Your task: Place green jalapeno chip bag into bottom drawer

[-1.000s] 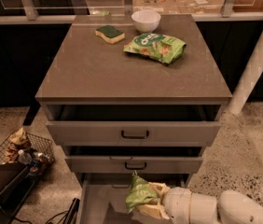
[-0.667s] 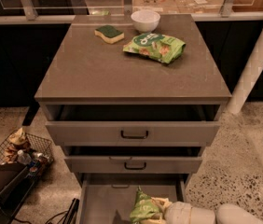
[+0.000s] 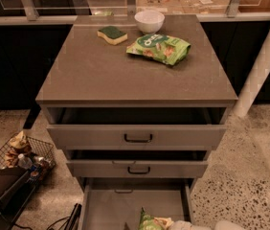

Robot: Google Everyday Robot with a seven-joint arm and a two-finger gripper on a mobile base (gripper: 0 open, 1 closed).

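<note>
The green jalapeno chip bag (image 3: 148, 221) is a pale green foil bag standing up at the bottom edge of the camera view, inside the open bottom drawer (image 3: 107, 203), a plain grey box with thin side walls. My gripper (image 3: 166, 223) is at the bag's right side, low in the drawer, with its white arm (image 3: 211, 225) running off the bottom right. Most of the gripper is cut off by the frame edge.
Two wider grey drawers with black handles (image 3: 138, 139) stand slightly open above. On the cabinet top (image 3: 106, 75) lie a brighter green chip bag (image 3: 160, 47), a sponge (image 3: 112, 34) and a white bowl (image 3: 149, 20). A wire basket of items (image 3: 22, 155) sits on the floor at left.
The gripper and the pale green bag have moved down and deeper into the bottom drawer, so less of both shows above the frame's bottom edge.
</note>
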